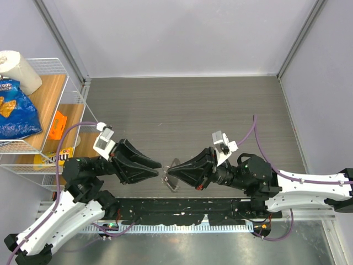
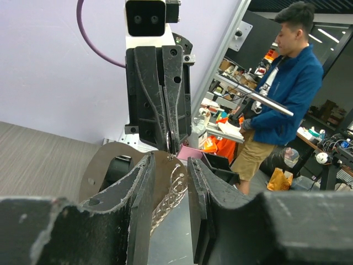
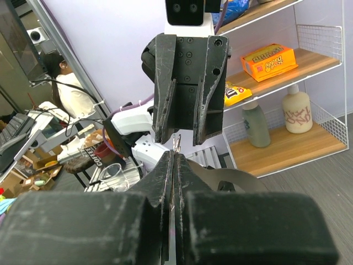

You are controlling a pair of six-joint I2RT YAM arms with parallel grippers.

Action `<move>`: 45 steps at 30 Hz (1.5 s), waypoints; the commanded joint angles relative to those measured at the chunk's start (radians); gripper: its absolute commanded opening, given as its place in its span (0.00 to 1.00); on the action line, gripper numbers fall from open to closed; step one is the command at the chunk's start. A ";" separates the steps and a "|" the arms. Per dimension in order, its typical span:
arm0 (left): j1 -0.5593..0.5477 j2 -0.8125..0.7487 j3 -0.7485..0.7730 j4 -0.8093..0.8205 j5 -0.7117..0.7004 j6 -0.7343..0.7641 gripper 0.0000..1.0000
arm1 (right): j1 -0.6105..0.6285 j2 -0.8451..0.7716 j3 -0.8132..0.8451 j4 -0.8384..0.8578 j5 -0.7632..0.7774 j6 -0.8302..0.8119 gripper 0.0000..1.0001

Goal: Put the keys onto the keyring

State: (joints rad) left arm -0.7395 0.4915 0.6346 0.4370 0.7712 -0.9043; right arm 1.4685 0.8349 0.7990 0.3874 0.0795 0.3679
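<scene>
Both grippers meet tip to tip above the table's near middle. My right gripper (image 1: 170, 170) (image 3: 175, 155) is shut on the keyring (image 3: 176, 142), whose thin silver ring pokes out past the fingertips. The flat, round grey-brown disc (image 1: 175, 184) (image 2: 95, 168) (image 3: 242, 178) hangs from it. My left gripper (image 1: 159, 165) (image 2: 169, 165) faces it with jaws apart. The silver chain (image 2: 175, 193) dangles in the gap between the left fingers (image 2: 142, 182), touching neither as far as I can see. The keys are out of view.
A white wire shelf (image 1: 70, 105) stands at the left with a blue chip bag (image 1: 16, 113), a paper roll (image 1: 19, 69) and an orange box (image 1: 57, 126). Metal frame posts (image 1: 295, 41) border the table. A person (image 2: 287, 83) stands beyond the cell.
</scene>
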 commanded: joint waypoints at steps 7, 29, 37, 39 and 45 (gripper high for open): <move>-0.001 -0.007 0.034 0.016 -0.007 0.015 0.34 | -0.004 0.036 0.068 0.127 -0.004 -0.029 0.05; -0.003 -0.010 0.050 0.003 -0.015 0.015 0.27 | -0.004 0.081 0.089 0.140 0.005 -0.060 0.05; -0.001 0.002 0.059 0.005 -0.006 0.007 0.16 | -0.004 0.086 0.089 0.137 -0.009 -0.070 0.05; -0.001 0.007 0.062 0.009 -0.001 0.002 0.15 | -0.004 0.087 0.088 0.142 -0.010 -0.075 0.05; -0.001 0.016 0.066 0.011 -0.004 -0.002 0.06 | -0.004 0.098 0.092 0.146 -0.020 -0.084 0.05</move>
State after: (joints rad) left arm -0.7395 0.4980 0.6571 0.4278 0.7635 -0.9085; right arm 1.4685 0.9199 0.8417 0.4568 0.0704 0.3042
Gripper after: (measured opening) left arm 0.107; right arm 0.057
